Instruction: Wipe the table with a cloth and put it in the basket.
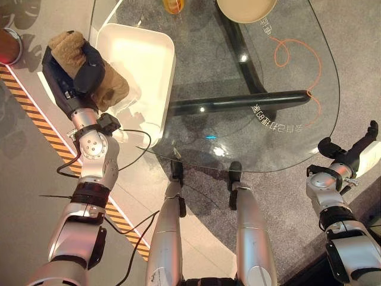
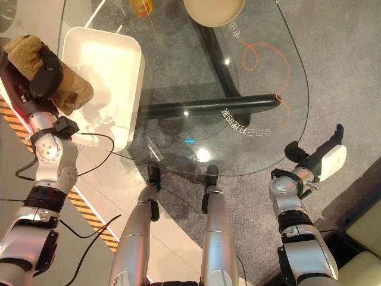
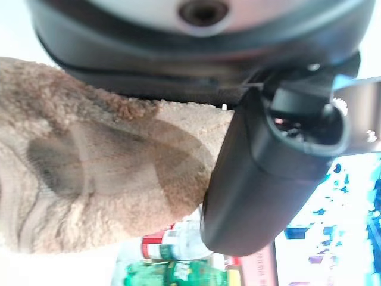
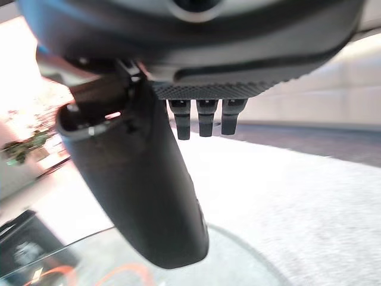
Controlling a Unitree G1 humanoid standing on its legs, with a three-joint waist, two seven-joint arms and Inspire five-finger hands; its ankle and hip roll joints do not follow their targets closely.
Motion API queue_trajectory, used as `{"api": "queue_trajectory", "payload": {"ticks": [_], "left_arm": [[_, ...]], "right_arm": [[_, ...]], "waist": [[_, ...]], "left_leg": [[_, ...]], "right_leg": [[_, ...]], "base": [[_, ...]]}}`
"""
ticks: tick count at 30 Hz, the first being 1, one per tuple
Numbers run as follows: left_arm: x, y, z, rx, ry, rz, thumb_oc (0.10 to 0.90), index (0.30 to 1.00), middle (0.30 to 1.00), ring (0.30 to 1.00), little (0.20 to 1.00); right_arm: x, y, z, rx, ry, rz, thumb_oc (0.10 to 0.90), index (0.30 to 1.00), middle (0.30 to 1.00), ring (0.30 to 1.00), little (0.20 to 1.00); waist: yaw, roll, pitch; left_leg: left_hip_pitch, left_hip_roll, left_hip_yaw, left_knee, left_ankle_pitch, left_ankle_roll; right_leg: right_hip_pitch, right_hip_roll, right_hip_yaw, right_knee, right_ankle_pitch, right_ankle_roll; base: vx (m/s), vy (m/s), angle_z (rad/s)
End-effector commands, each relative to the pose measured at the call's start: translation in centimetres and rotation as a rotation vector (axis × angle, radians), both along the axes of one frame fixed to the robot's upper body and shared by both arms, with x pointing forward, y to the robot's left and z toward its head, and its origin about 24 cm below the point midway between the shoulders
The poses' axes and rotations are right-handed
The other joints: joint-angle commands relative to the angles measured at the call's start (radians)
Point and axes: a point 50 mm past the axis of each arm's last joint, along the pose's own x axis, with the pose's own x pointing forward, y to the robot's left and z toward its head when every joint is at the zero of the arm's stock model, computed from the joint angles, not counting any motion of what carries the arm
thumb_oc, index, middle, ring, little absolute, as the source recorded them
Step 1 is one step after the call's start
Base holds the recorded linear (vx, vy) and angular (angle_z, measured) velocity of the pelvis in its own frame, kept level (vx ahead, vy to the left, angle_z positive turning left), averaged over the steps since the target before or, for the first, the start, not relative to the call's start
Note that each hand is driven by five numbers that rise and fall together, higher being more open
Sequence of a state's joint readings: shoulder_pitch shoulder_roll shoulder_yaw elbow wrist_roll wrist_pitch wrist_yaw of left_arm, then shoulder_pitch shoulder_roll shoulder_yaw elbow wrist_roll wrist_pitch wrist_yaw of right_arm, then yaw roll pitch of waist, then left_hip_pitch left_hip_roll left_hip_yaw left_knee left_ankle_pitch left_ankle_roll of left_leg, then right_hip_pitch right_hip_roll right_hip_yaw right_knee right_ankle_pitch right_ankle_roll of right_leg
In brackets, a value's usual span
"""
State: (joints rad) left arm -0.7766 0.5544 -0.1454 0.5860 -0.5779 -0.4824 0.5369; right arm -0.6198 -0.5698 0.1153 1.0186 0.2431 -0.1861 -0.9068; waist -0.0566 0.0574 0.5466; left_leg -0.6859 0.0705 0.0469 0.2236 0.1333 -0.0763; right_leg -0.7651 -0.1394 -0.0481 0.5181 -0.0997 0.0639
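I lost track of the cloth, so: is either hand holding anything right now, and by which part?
The left hand grips the brown cloth, bunched, round its middle, beside the white basket. The right hand holds nothing.

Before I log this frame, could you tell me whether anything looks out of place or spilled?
Nothing looks spilled. The left hand holds the brown cloth beside the white basket, which juts out over the glass table's edge.

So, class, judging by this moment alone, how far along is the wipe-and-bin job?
Whether wiping is done cannot be read from the glass table. In hand: the left hand grips the brown cloth, held beside the white basket, not inside it. Left: release it into the basket. The right hand hangs idle off the table's edge.
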Motion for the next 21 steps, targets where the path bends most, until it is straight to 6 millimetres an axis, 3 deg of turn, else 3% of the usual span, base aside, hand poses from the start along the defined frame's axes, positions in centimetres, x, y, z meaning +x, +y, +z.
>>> {"api": "queue_trajectory", "payload": {"ticks": [1,11,21], "left_arm": [[-1.3,1.6,8.1,0.181,-0.237,0.124,0.1,0.3,0.3,0.3,0.2],[0.2,2.0,8.3,0.289,-0.09,0.199,0.1,0.3,0.3,0.3,0.2],[1.7,2.7,6.8,0.35,0.111,0.207,0.1,0.3,0.3,0.3,0.2]], "right_arm": [[-1.6,-3.9,1.5,-0.032,-0.021,-0.108,0.8,0.9,0.9,0.9,0.9],[-3.3,-4.5,-2.5,0.02,0.213,-0.096,0.8,0.9,0.9,0.9,0.9],[-3.4,-3.7,-4.1,0.024,0.325,-0.026,0.8,0.9,0.9,0.9,0.9]], "waist": [[-0.001,-0.02,-0.027],[-0.018,-0.017,-0.027],[-0.031,-0.013,-0.027]], "left_leg": [[0.011,-0.062,0.042,0.122,-0.183,0.049],[0.004,-0.055,0.056,0.116,-0.179,0.049],[0.003,-0.048,0.068,0.115,-0.174,0.045]], "right_leg": [[0.04,0.073,-0.046,-0.106,0.044,-0.018],[0.027,0.074,-0.039,-0.115,0.052,-0.017],[0.019,0.072,-0.034,-0.113,0.055,-0.015]], "base": [[0.0,0.0,0.0],[0.0,0.0,0.0],[0.0,0.005,-0.01]]}}
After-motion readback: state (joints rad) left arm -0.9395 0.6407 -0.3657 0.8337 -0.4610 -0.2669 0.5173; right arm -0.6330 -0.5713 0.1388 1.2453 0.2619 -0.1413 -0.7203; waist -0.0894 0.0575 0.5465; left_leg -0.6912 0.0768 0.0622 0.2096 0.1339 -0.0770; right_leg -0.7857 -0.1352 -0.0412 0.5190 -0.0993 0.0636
